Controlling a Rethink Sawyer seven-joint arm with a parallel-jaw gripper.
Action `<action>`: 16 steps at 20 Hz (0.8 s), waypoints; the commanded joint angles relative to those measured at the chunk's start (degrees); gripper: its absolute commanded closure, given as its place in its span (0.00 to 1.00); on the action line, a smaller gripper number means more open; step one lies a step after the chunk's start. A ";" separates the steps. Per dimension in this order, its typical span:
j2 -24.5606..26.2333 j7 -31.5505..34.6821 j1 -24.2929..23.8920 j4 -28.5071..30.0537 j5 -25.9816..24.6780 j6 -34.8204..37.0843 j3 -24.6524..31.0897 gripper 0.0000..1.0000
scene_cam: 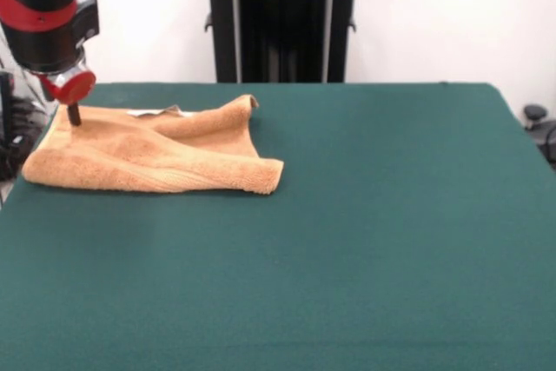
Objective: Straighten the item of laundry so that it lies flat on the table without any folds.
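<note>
Before you: orange-tan towel [152, 155] with a woven band of the same hue along its hem, at 10 o'clock on the dark green table [347, 241]. At 11 o'clock, the black arm [39, 6] with a red ring; its gripper [74, 115] shows a dark tip under a red base.

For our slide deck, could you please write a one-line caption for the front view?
Gripper touching the far corner of a folded orange-tan towel on the green table.
</note>
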 commanded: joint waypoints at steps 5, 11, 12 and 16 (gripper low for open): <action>6.88 -5.20 4.72 -5.20 2.15 5.91 6.05 0.00; 6.94 -2.34 6.14 -3.19 1.56 2.31 4.86 0.00; 6.90 -2.04 6.37 -2.84 1.38 1.77 4.72 0.00; 7.55 -0.38 6.93 -1.42 0.50 -1.65 4.24 0.00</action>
